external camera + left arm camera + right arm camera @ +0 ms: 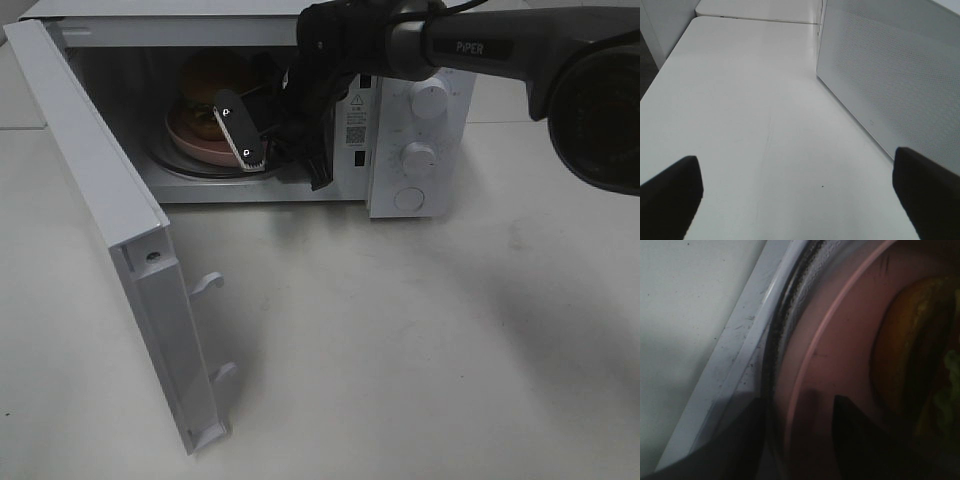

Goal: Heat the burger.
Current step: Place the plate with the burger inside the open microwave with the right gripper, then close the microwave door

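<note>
My right claw [800, 440] is reaching into the open microwave [415, 200], low over the front of the glass turntable [172, 166]. Its fingers stand partly apart. The rim of the pink plate [188, 140] runs between them, and one dark finger [855, 440] lies over the plate's inner floor. They grip nothing, as far as my wrist view shows.

The burger [205, 82] sits on that plate, well inside the oven cavity and toward its left side. It stands upright with its long axis straight up: bottom bun on the plate, the green and yellow layers across the middle, and the glossy top bun up near the cavity ceiling. It is round, so I can make out no front or back. From my wrist, its orange bun and a frill of lettuce [949, 375] are just beyond my fingers.

The door [100, 200] is swung wide to the left.

My left claw [797, 192] is spread fully and empty, hovering above the white table [750, 100] next to a dotted white panel [890, 75].
</note>
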Controlling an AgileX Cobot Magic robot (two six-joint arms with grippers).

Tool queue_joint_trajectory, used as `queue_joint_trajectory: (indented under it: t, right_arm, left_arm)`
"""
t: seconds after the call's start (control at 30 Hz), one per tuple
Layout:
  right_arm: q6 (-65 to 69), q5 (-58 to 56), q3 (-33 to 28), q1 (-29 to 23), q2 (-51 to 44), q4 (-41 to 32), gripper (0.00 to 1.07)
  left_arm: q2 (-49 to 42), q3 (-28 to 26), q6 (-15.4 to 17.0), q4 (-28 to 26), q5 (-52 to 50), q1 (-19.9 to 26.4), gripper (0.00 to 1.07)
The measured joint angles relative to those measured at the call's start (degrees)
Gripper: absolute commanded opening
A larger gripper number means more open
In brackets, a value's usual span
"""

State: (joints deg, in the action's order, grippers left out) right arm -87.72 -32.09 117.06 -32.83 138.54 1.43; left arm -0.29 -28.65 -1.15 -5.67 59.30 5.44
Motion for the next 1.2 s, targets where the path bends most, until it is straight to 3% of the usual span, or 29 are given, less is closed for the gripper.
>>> queue_joint_trajectory:
  t: [0.33, 0.8, 1.2]
  right_arm:
    - [2.6, -0.7, -2.2, 0.0, -2.9, -1.4, 0.58]
    - [5.6, 3.2, -17.5, -0.3, -12.5, -1.4, 0.76]
    - [6.8, 5.4, -29.1, -0.5, -20.6, -1.4, 0.76]
  left_arm:
    - [0.0, 0.0, 0.0, 0.0, 0.0, 0.0, 0.98]
    - [0.0, 0.0, 0.0, 0.0, 0.0, 0.0, 0.98]
    - [0.0, 0.0, 0.0, 0.0, 0.0, 0.0, 0.98]
